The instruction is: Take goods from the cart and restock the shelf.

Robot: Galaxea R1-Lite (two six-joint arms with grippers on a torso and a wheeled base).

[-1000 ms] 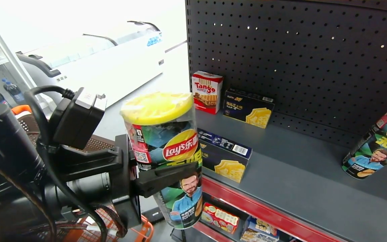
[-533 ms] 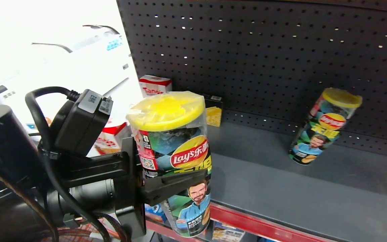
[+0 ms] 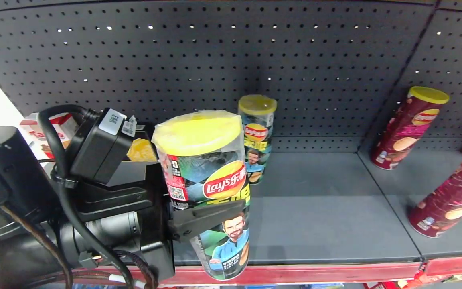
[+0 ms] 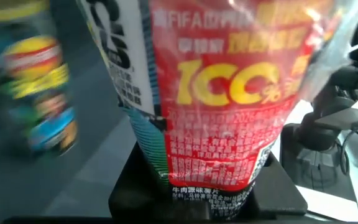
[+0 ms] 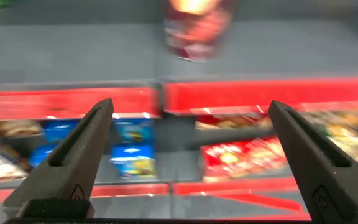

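Left claw (image 3: 211,202) pinches the chip can (image 3: 205,168) mid-body at the shelf (image 3: 327,216) front edge. Push in crooked and it'll likely bump the standing can (image 3: 256,136) behind it. Right claw (image 5: 191,155) is spread wide, holding nothing.

Left arm (image 3: 26,208) comes in from the left with the forearm roughly level. Left gripper (image 3: 209,208) points sideways, its fingers clamped across the middle of an upright chip can (image 3: 205,176). Right gripper (image 5: 191,111) has its fingers spread wide with nothing between them.
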